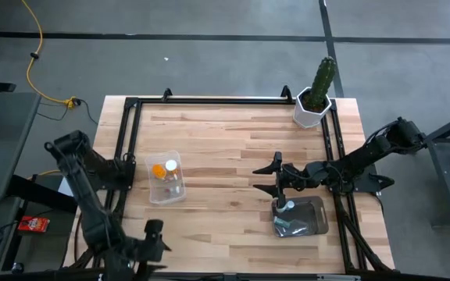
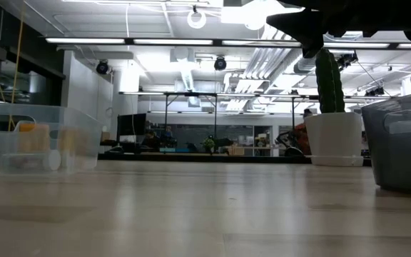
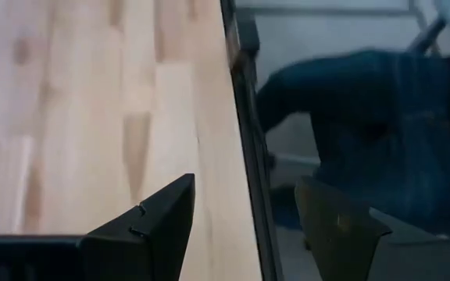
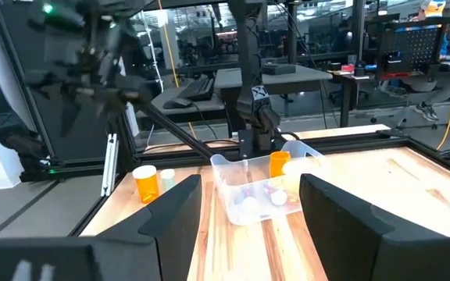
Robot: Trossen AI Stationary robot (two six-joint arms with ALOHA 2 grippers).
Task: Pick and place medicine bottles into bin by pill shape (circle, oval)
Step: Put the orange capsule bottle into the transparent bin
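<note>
Wooden counter, some bottles already binned; they're light, slick plastic, so pinch the body below the cap. Right end effector and left end effector both spread, empty.

On the wooden table two bins sit well apart: the clear bin toward the left side, the dark bin toward the right, nearer the front edge. Medicine bottles lie inside the clear bin — others lie in the dark bin. The cactus pot stands at the back right corner. The right gripper hangs over the table just behind the dark bin; the left gripper sits at the front left edge, in front of the clear bin.
</note>
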